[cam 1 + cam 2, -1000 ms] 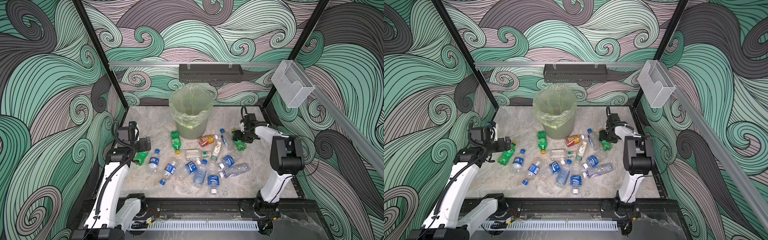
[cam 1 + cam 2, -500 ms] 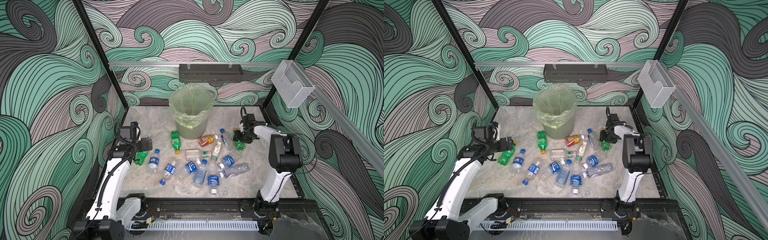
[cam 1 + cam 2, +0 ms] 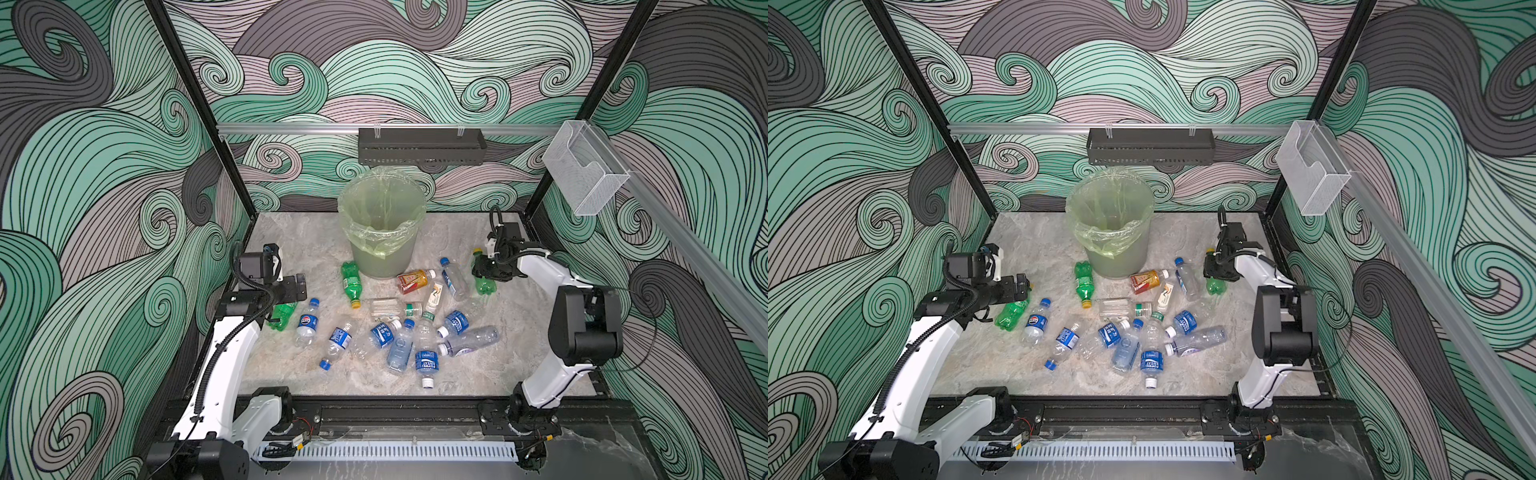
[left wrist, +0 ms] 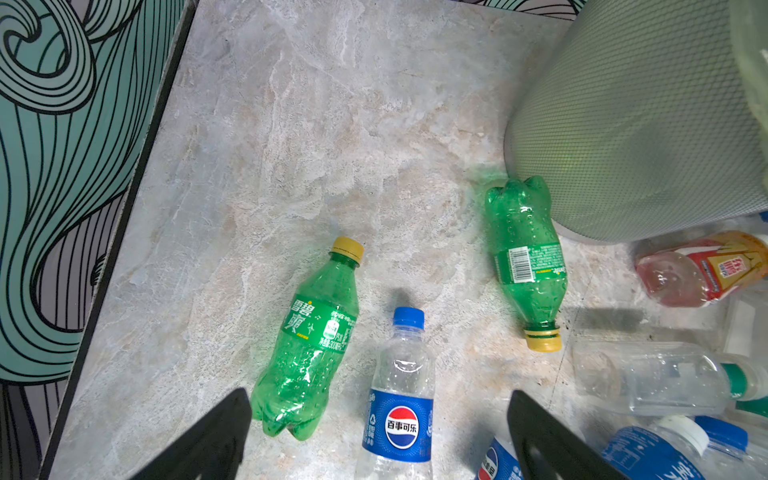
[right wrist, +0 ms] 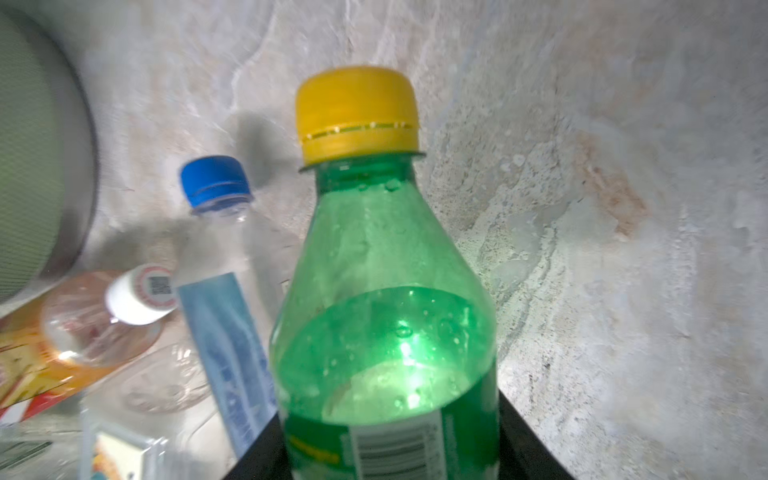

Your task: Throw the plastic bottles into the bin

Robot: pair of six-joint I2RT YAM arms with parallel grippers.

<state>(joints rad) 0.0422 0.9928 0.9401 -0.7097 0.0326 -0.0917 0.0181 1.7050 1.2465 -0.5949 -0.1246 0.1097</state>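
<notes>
Green bottle (image 5: pixel 386 324), yellow cap: right of bin (image 3: pixel 384 257), contact with desk (image 3: pixel 519 332) unclear. Long axis runs front to back, cap toward back wall. Right claw (image 5: pixel 388 440) pinches its label band, visible in the wrist view only; both top views show just cap and base. Left claw (image 4: pixel 380 399) is spread above a second green bottle (image 4: pixel 309 345).

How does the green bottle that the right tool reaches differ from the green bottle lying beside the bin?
The right green bottle is held between the fingers of the right tool; the bin-side green bottle lies free, its base at the foot of the bin. The right one's cap points to the back wall, the other's to the front. Both are green with yellow caps.
</notes>
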